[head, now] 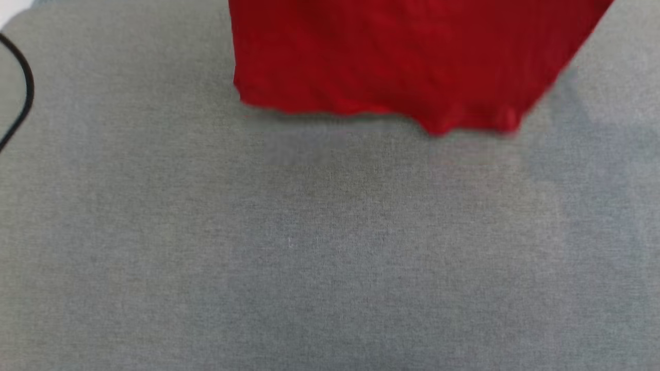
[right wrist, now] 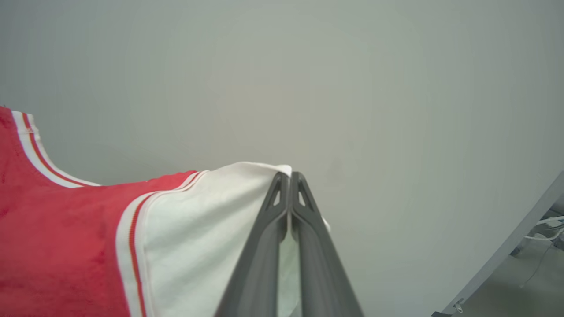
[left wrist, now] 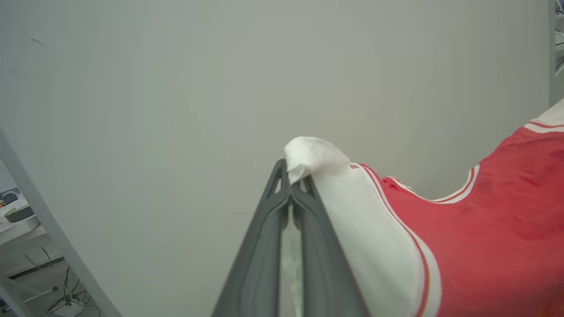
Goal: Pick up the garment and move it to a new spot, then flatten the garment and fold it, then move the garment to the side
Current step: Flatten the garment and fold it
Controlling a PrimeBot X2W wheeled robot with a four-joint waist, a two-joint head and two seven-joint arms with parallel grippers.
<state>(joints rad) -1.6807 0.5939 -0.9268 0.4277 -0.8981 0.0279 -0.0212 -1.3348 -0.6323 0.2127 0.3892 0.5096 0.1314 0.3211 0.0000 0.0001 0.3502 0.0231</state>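
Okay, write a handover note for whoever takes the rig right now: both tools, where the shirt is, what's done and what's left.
Left tool: shut on the tip of one white sleeve of the garment.
Right tool: shut on the edge of the other white sleeve.
Garment: held up, stretched between the two tools, with its red body hanging over the far part of the grey surface. The hem is blurred, so I cannot tell whether it touches.
Done: pick-up.
Left: lay it at the new spot, flatten, fold, move it aside.
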